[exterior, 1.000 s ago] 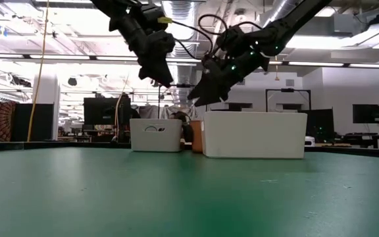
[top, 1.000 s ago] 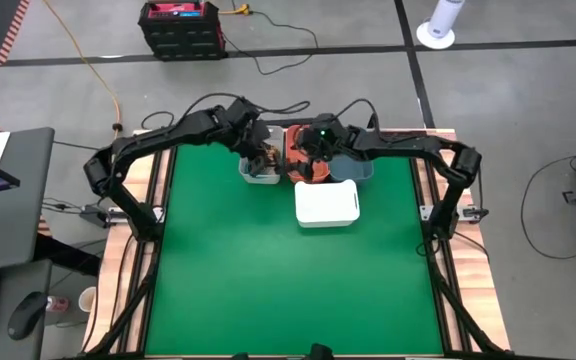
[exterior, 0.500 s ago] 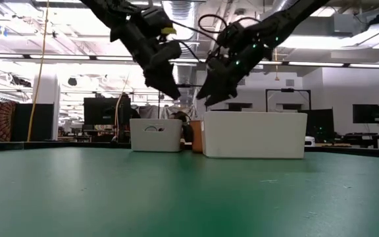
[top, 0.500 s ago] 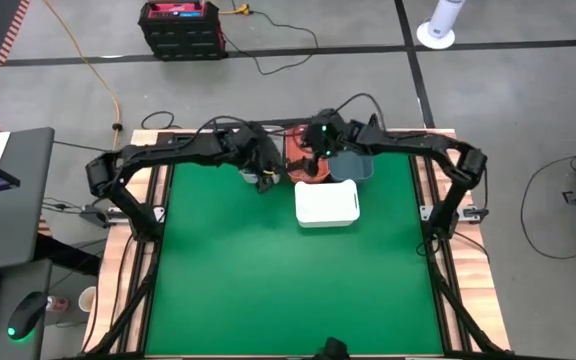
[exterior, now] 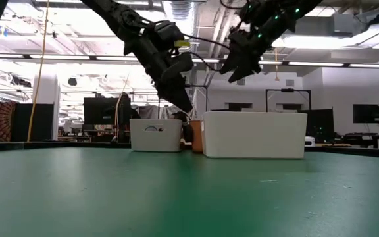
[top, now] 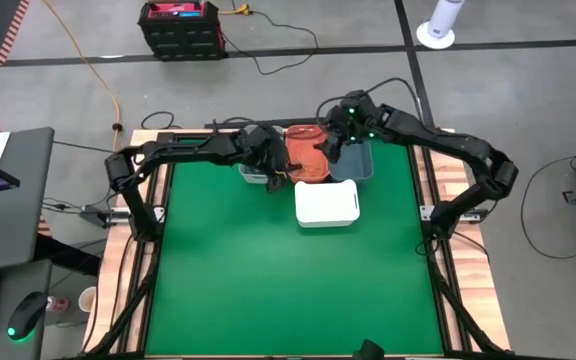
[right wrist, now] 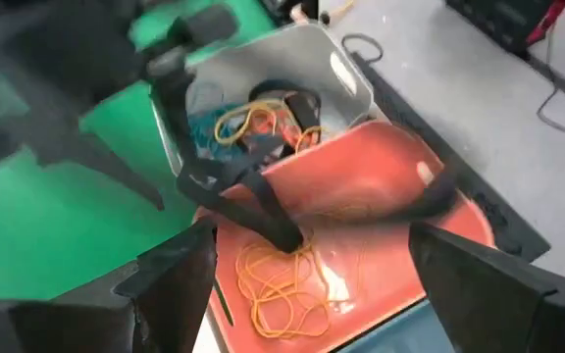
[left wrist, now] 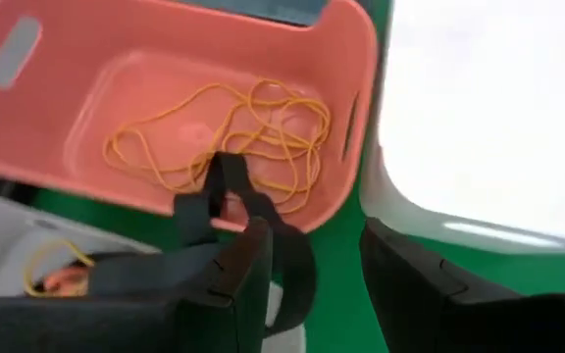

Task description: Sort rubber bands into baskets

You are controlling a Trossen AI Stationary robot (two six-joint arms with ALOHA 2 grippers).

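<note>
While the right gripper (top: 336, 143) hangs wide open, the left gripper (left wrist: 307, 260) carries a black band (left wrist: 226, 192) over the coral basket (left wrist: 57, 69), apparently to drop it.

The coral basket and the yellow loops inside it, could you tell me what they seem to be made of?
The coral basket looks like moulded plastic: smooth, faintly glossy walls, rounded corners, a cut-out handle slot. The yellow loops look like thin rubber, lying limp and tangled, though the material cannot be confirmed by sight.

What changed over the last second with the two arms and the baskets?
The left claw swung from over the grey basket toward the coral basket, carrying black rubber bands. The right claw pulled up and back from the coral basket toward the slate-blue basket, open. The four baskets, including the white basket, stayed put.
</note>
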